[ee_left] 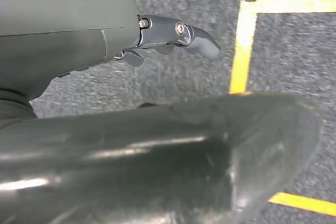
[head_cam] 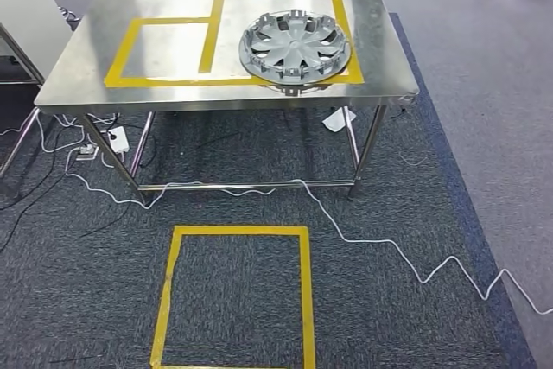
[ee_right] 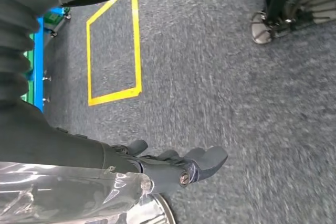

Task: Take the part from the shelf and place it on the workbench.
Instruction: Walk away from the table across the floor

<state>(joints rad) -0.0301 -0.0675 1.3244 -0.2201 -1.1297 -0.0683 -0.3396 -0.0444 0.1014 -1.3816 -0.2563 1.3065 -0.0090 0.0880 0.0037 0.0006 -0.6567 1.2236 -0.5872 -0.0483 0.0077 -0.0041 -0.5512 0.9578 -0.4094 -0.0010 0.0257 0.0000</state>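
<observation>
Far ahead of our left hand [ee_left: 174, 38] and right hand [ee_right: 178, 163], both hanging empty with fingers apart over the carpet, the part [head_cam: 294, 43] lies on the counter [head_cam: 78, 66], so we judge placing done and nothing left but standing clear.
</observation>
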